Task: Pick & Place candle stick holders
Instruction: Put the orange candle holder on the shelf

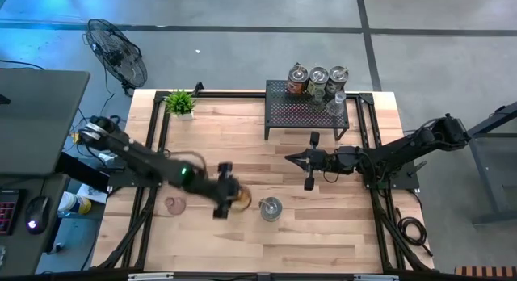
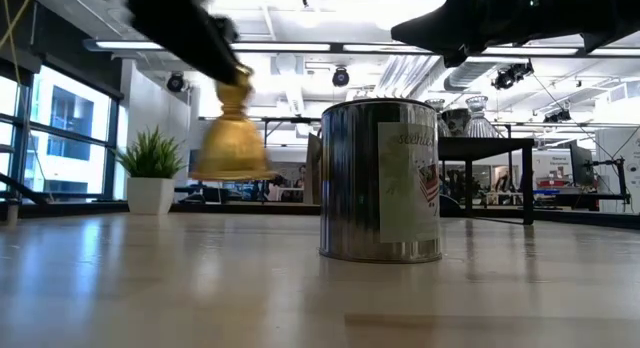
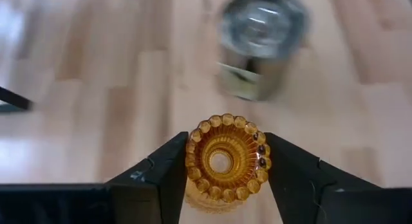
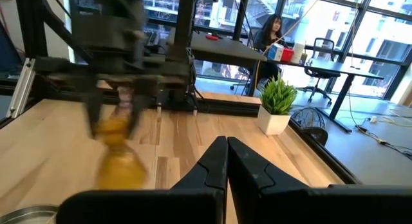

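Observation:
My left gripper (image 1: 236,197) is shut on an amber glass candle stick holder (image 2: 232,140), which hangs above the table near its front middle. A silvery tin-like holder (image 1: 271,208) stands on its base just right of it, and a pink holder (image 1: 175,205) stands to the left. Several more holders (image 1: 317,81) stand on top of the black mesh rack (image 1: 305,111) at the back. My right gripper (image 1: 289,158) is shut and empty above the table's middle, in front of the rack. My left gripper pinches the amber holder between its two fingers (image 3: 168,169) at its beaded round end (image 3: 225,130), which faces up. The fingers come from above, pointing down. The holder hangs upright below them, its wide bell-shaped end (image 2: 232,163) down and clear of the table.
A green potted plant (image 1: 181,103) stands at the back left corner. Dark frame rails (image 1: 153,144) run along the table's left and right sides. Bare wood lies along the front edge. A person (image 4: 269,31) sits at a desk in the room beyond the table.

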`<act>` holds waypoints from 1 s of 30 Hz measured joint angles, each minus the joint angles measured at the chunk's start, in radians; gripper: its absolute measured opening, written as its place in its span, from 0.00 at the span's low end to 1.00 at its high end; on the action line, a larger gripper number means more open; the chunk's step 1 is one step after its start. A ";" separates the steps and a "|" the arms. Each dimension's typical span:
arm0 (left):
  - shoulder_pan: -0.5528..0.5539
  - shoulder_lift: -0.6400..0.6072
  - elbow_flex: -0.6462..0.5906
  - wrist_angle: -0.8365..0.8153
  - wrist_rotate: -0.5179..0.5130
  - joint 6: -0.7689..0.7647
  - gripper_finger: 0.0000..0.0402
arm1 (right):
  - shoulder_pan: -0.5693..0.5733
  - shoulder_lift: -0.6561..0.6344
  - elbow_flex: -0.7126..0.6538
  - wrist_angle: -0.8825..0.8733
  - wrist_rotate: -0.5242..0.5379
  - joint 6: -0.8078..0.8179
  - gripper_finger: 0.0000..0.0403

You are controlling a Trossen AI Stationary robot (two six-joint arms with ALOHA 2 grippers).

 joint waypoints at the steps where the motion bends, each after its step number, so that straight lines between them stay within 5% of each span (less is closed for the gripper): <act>1: 0.044 -0.002 0.000 0.007 0.024 0.035 0.44 | -0.001 0.000 0.000 0.002 0.000 0.000 0.00; 11: 0.416 0.106 0.000 0.360 0.315 0.238 0.43 | -0.001 0.000 0.000 0.009 0.047 0.021 0.00; 23: 0.510 0.362 0.128 0.440 0.446 0.284 0.43 | -0.002 0.000 0.000 -0.016 0.127 0.082 0.00; 30: 0.511 0.406 0.143 0.475 0.448 0.301 0.44 | -0.014 0.000 0.000 -0.026 0.130 0.113 0.00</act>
